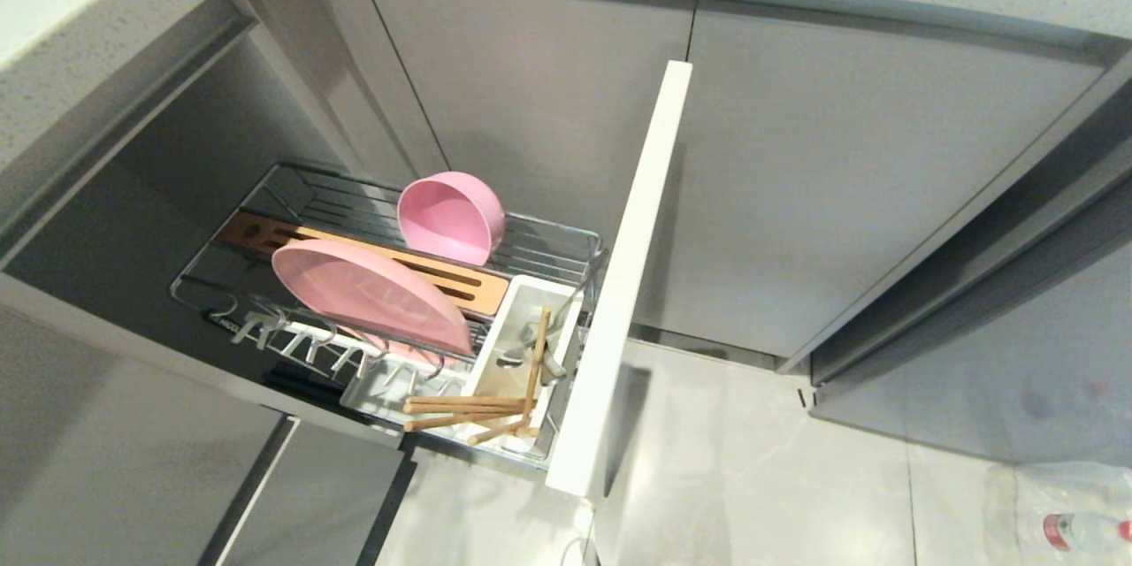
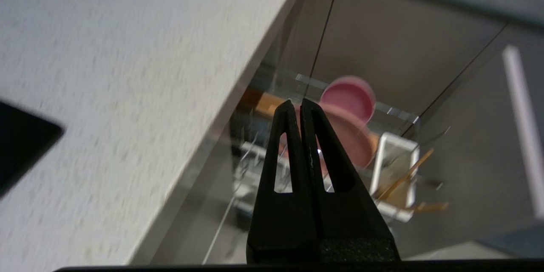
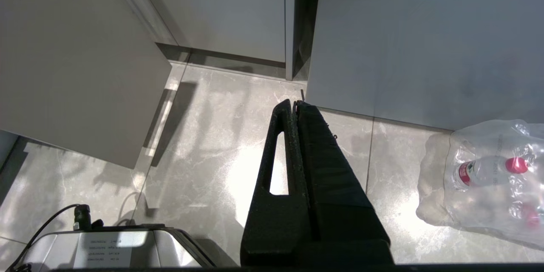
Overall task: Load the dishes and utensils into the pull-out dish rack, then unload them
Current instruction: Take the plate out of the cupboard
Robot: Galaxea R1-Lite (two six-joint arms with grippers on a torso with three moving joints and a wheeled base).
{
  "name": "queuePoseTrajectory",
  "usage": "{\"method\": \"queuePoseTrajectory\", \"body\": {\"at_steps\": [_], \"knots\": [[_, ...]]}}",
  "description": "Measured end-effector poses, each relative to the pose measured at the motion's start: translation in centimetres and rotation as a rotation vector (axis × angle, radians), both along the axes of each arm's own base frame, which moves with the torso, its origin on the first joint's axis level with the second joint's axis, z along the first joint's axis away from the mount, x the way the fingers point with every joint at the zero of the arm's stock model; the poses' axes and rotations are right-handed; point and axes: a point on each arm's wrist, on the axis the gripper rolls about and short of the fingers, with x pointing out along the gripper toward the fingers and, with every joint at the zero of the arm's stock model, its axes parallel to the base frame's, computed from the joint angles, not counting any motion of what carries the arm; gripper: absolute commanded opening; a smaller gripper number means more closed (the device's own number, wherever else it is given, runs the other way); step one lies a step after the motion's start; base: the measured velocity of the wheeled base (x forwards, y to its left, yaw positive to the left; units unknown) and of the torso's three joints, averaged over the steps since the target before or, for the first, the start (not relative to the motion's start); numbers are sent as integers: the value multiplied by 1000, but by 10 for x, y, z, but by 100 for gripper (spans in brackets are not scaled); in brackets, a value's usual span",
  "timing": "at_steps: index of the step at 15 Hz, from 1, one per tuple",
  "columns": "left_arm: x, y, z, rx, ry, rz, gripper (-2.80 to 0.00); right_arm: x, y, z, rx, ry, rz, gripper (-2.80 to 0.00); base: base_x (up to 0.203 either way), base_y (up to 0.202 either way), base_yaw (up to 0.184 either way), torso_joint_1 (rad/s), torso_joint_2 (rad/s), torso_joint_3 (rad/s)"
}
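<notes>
While rack is sitting pulled out, you're watching left gripper (image 2: 296, 104) hanging pinched shut, holding nothing; chopsticks (image 1: 469, 411) lying across caddy (image 1: 511, 327), plate (image 1: 371, 292) standing slotted to drain, bowl (image 1: 451, 217) tipping behind.

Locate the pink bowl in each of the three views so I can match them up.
Head view: the pink bowl lies tipped on its side at the back of the wire rack, behind the pink plate.
Left wrist view: the bowl shows just past the shut left gripper.
Right wrist view: not in it.
Shared landmark: the white utensil caddy.
</notes>
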Motion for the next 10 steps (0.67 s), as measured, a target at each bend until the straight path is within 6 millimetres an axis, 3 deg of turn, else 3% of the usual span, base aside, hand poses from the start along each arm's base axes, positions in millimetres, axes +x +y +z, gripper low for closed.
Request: {"method": "queuePoseTrajectory", "body": {"at_steps": [5, 10], "knots": [[0, 4, -75, 118, 61, 11, -280, 0, 0, 0, 0, 0, 0, -280, 0, 0, 0, 0, 0, 0], [50, 5, -138, 153, 52, 10, -280, 0, 0, 0, 0, 0, 0, -280, 0, 0, 0, 0, 0, 0]]}}
